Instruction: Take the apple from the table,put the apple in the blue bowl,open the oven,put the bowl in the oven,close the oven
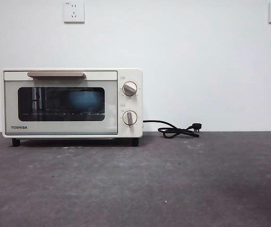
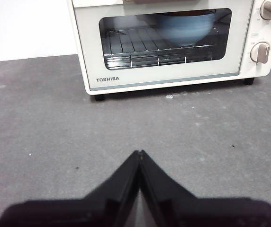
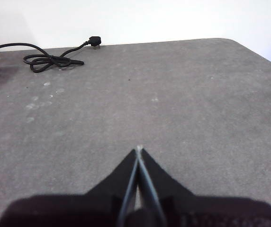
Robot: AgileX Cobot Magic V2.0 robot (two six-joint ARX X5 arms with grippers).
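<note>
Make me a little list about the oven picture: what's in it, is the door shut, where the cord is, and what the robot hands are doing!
oven: on the table, door shut
blue bowl: inside, on the wire rack, seen through the glass
apple: cannot be seen from here
cord: coiled on the table beside the oven, unplugged
left gripper: jaws shut, holding nothing, facing the oven
right gripper: jaws shut, holding nothing, over bare table
</note>
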